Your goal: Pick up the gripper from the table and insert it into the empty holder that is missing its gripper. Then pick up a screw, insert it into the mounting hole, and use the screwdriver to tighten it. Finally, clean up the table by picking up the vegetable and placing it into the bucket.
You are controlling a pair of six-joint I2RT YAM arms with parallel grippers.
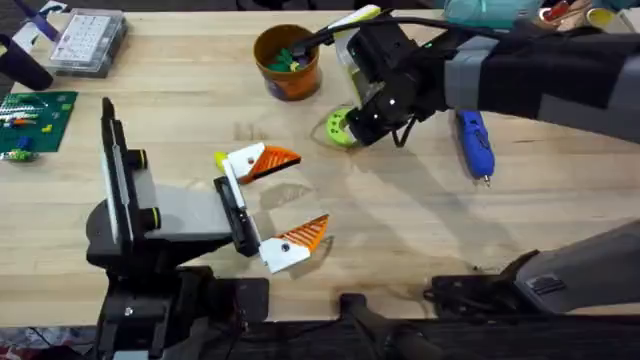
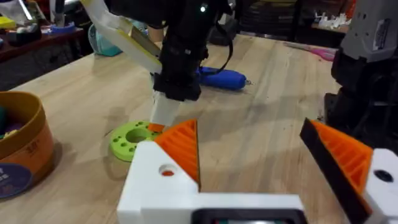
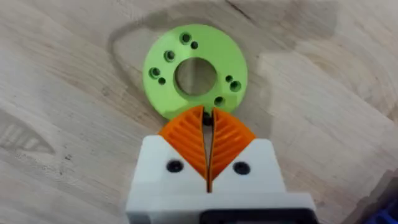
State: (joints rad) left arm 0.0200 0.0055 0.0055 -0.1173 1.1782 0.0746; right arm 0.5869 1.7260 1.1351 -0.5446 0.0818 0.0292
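Note:
My right gripper [image 3: 207, 117] is shut, its orange pads pressed together over the rim of a lime-green ring [image 3: 194, 68] with small holes in it. A dark speck sits at the tips; I cannot tell what it is. From above, the right gripper [image 1: 350, 125] reaches across to the ring [image 1: 338, 128]. The blue screwdriver [image 1: 474, 143] lies right of it. The orange bucket [image 1: 290, 78] stands behind, with green vegetable [image 1: 283, 58] inside. My left gripper [image 1: 293, 198] stands open near the front with nothing in it. The loose gripper and the holder are out of view.
A clear box of small parts [image 1: 88, 40] sits at the back left, with a green circuit board [image 1: 35, 112] in front of it. In the left wrist view the bucket [image 2: 22, 155] is close by, and the ring [image 2: 132, 140] and screwdriver [image 2: 221, 78] lie ahead.

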